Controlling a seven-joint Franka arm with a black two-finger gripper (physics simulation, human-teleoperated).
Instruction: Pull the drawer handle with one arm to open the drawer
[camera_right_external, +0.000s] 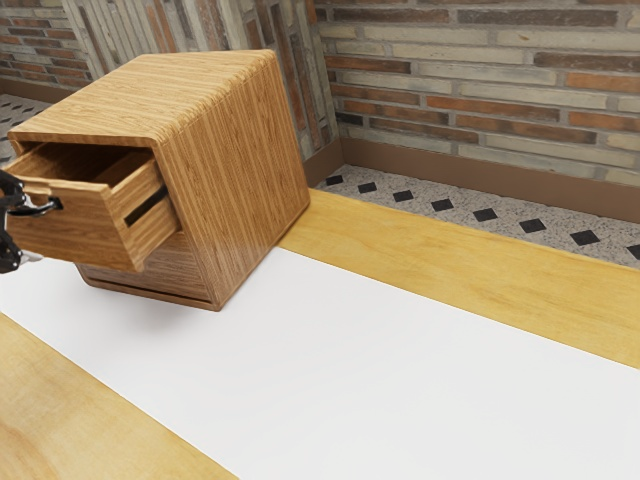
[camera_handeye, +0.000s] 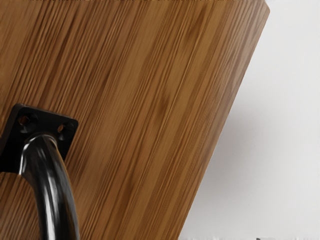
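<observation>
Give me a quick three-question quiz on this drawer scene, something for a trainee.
1. True or false: the drawer is fully shut inside the cabinet.
2. What colour is the handle? A) black B) silver C) red
3. Fill in: the wall behind the cabinet is made of ___.

Key: 1 false, the drawer is pulled out and its inside shows; 2 A; 3 brick.
</observation>
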